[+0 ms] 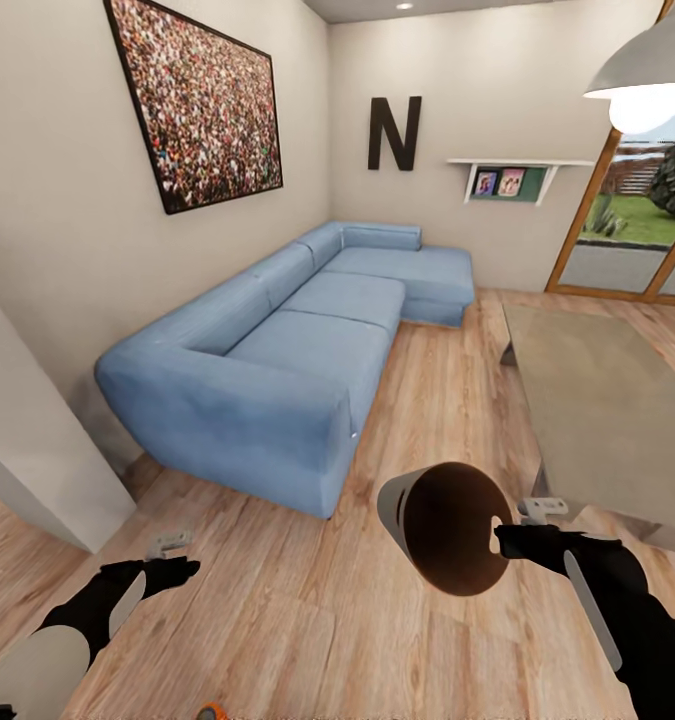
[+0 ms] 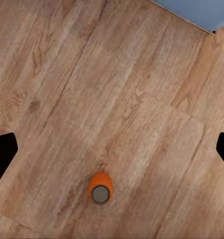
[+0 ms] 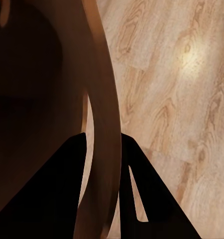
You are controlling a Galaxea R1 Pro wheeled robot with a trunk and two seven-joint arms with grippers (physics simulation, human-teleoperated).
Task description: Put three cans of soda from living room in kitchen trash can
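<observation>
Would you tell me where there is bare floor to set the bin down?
Bare planks lie between the sofa and the glass table, ahead of both grippers. Avoid the orange can standing below the left gripper; the right gripper holds the bin.

soda cans: 1 orange (image 2: 100,188) | trash cans: 1 (image 1: 447,530) | sofas: 1 (image 1: 297,360) | tables: 1 (image 1: 607,400)

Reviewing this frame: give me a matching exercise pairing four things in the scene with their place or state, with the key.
Things:
1. orange soda can
2. trash can
3. left gripper
4. blue sofa

Places or states:
A. held by its rim, off the floor
B. along the wall under the crowd picture
C. upright on the wood floor
D. open, holding nothing

Pairs: 1-C, 2-A, 3-D, 4-B
</observation>
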